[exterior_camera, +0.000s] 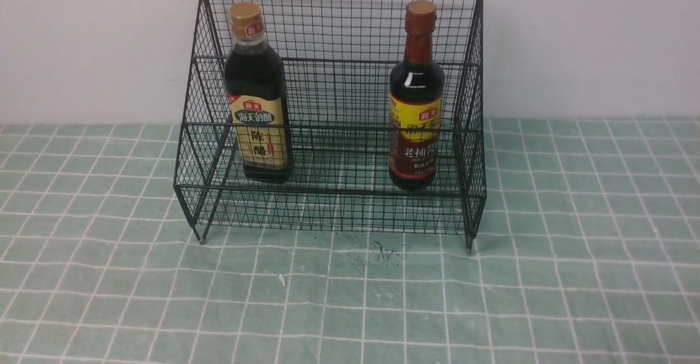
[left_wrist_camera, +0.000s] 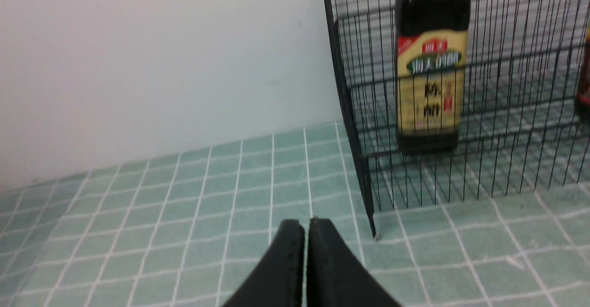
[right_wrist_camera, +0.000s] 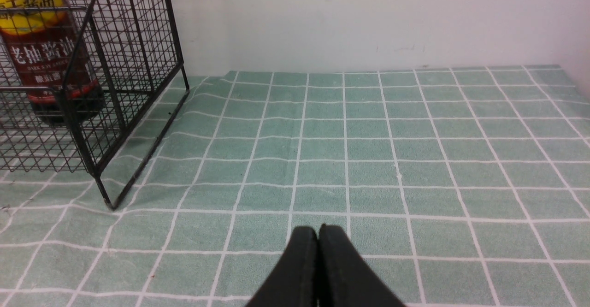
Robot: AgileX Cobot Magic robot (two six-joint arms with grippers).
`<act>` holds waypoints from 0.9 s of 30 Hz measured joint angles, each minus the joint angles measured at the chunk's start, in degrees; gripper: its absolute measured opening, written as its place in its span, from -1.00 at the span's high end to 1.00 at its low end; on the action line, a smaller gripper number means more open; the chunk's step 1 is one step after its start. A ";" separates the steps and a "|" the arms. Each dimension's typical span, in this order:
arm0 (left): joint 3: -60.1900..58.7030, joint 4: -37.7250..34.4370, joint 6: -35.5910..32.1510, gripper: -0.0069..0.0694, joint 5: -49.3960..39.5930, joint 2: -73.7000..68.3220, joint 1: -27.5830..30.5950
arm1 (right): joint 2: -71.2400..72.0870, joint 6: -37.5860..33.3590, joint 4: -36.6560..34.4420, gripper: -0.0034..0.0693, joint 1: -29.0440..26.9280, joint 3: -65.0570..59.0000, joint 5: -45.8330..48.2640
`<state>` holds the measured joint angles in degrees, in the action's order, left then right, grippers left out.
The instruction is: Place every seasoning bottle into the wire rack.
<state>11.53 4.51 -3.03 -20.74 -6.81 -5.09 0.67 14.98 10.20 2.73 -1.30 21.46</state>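
Observation:
The black wire rack (exterior_camera: 333,3) stands at the back of the table against the wall. Both seasoning bottles stand upright inside it. The gold-capped bottle with the beige label (exterior_camera: 257,96) is at its left end, also seen in the left wrist view (left_wrist_camera: 431,67). The red-brown-necked bottle with the yellow-and-red label (exterior_camera: 415,101) is at its right end, partly shown in the right wrist view (right_wrist_camera: 44,53). My left gripper (left_wrist_camera: 306,224) is shut and empty, over the cloth in front of the rack's left leg. My right gripper (right_wrist_camera: 318,229) is shut and empty, over the cloth right of the rack. Neither arm shows in the front view.
A green checked cloth (exterior_camera: 574,276) covers the table, with a small dark smudge (exterior_camera: 385,252) in front of the rack. A pale wall (exterior_camera: 590,41) rises right behind the rack. The rack's thin front legs (exterior_camera: 203,238) rest on the cloth.

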 joint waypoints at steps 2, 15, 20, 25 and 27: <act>-5.32 0.05 0.14 0.83 0.71 3.67 0.30 | 0.00 0.00 0.00 0.95 0.00 0.00 0.00; -13.13 -0.13 0.76 0.83 -0.85 7.46 0.75 | 0.00 0.00 0.05 0.95 0.00 0.00 0.00; -13.13 -0.13 0.76 0.83 -0.85 7.46 0.75 | 0.00 0.00 0.05 0.95 0.00 0.00 0.00; -13.13 -0.13 0.76 0.83 -0.85 7.46 0.75 | 0.00 0.00 0.05 0.95 0.00 0.00 0.00; -13.13 -0.13 0.76 0.83 -0.85 7.46 0.75 | 0.00 0.00 0.05 0.95 0.00 0.00 0.00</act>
<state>-1.60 4.38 -2.28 -21.59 0.65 -4.34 0.67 14.98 10.25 2.73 -1.30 21.46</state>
